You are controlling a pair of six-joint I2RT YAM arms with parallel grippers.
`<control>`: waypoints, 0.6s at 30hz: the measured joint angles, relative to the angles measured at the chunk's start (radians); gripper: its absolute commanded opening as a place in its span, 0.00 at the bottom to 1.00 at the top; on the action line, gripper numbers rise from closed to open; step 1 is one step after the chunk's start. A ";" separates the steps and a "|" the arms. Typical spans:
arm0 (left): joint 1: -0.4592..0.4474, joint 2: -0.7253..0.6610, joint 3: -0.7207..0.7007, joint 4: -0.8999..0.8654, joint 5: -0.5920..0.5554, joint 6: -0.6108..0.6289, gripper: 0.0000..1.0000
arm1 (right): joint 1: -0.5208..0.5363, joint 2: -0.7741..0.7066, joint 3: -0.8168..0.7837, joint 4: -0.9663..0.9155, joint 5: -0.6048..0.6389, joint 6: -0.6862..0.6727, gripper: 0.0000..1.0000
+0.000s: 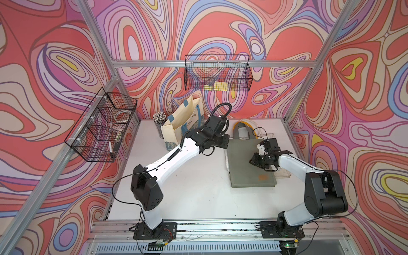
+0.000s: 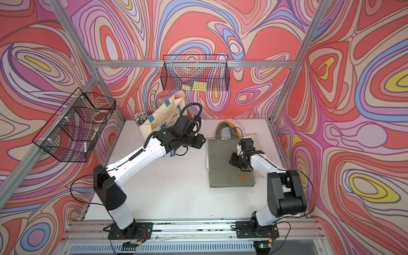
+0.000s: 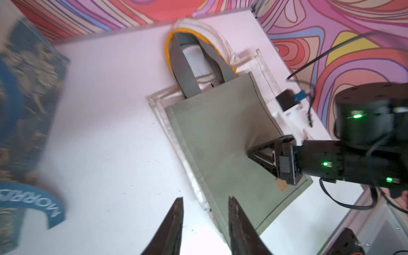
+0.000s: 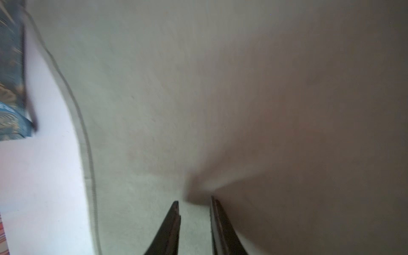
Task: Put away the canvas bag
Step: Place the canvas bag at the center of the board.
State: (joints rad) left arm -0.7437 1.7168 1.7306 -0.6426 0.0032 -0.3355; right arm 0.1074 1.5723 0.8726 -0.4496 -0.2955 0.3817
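Closest to the left wrist lens, the left tool [image 3: 205, 198] shows two dark fingers parted with nothing between them, hanging over the bare white bench [image 1: 198, 194] just beside the grey-green canvas bag [image 1: 247, 167]. That bag lies flat toward the right side of the bench, handles pointing to the back wall, on top of pale cloth layers [image 3: 176, 141] whose edges stick out around it. The right tool [image 4: 194, 199] is pressed down on the bag's face, its jaws slightly apart with fabric showing in the gap and a pucker by one tip. At the back left, a cream tote [image 1: 172, 132] with blue handles stands upright beside a cup of pencils [image 1: 159, 119].
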 measured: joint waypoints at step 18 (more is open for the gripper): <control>0.493 -0.573 -0.398 -0.080 -0.018 0.120 0.99 | 0.056 0.011 0.054 -0.012 0.000 -0.026 0.39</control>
State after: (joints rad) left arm -0.2508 1.1439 1.3327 -0.7231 -0.0147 -0.2157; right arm 0.1631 1.5837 0.9268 -0.4614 -0.2955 0.3557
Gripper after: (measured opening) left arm 0.991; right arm 0.388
